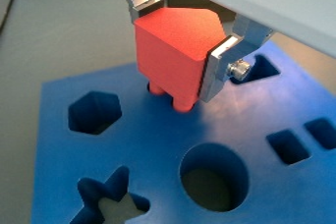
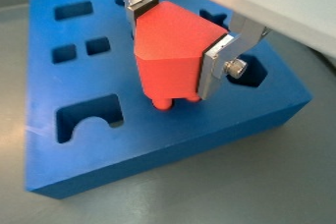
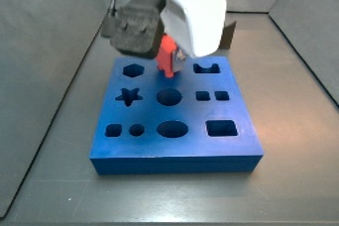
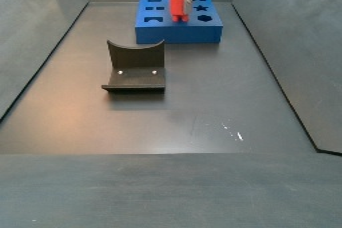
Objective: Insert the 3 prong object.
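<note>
Gripper: the gripper sits in the upper middle of both wrist views, its silver fingers clamped on the two sides of the 3 prong object.
3 prong object: a bright red piece held upright, its short prongs pointing down at the top of the blue block; in a side view it shows as a red sliver below the white arm, upper middle of the frame.
Contact: whether the prongs touch the block cannot be told.
Blue block: it carries cut-out holes, among them a hexagon, a star and an oval.
Far view: the block lies at top centre of a side view; the dark grey curved block stands well apart, left of centre.
</note>
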